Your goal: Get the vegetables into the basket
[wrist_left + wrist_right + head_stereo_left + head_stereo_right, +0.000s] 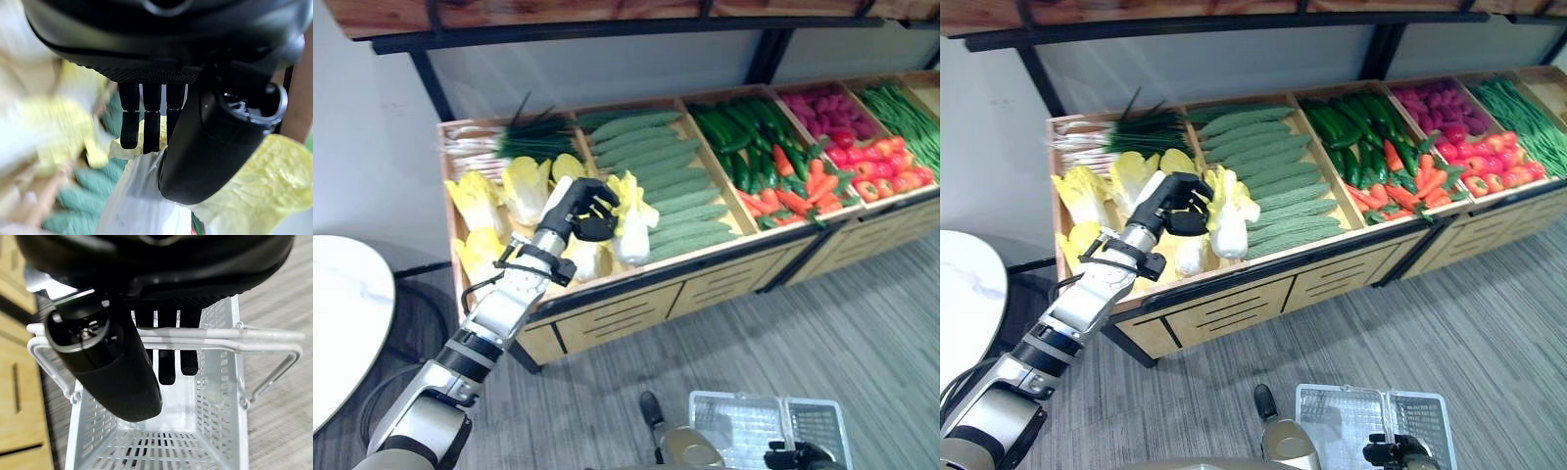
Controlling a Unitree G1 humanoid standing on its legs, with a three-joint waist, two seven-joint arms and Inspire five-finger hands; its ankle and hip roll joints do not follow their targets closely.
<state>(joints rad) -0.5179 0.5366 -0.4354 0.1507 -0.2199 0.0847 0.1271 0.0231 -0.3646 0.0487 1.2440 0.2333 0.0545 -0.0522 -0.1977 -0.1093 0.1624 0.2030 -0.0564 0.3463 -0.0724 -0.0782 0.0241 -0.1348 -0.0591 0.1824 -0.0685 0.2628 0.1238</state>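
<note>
A: Where are the vegetables?

B: In a long wooden display stand [607,313] with slanted compartments. The Chinese cabbages [631,220] fill the leftmost compartment, with scallions [524,137] behind them. Next come pale green cucumbers [675,186], then dark cucumbers [734,127] above carrots [793,191], then red peppers [876,166] and green beans [901,113].

A: And the left hand?

B: The left hand [582,211] is over the cabbage compartment, between two heads. From the head views its fingers look curled, and they hold a Chinese cabbage. The left wrist view adds the close detail: the fingers [146,132] hang down with the thumb opposite, a white cabbage stalk [142,205] between them. They are closed round it there.

A: The basket?

B: The white wire basket [744,421] hangs low over the grey carpet floor [862,323], well apart from the stand. In the head views only a bit of the right hand [1391,452] shows at its edge. The right wrist view shows the grip: fingers [166,362] hooked round the two handles [254,340], and nothing in the basket.

A: Room to move?

B: Open carpet lies between the stand's front edge and the basket. A round white tabletop [342,313] sits at the left, near the left arm. A dark-framed shelf [607,24] runs above the stand's back.
</note>
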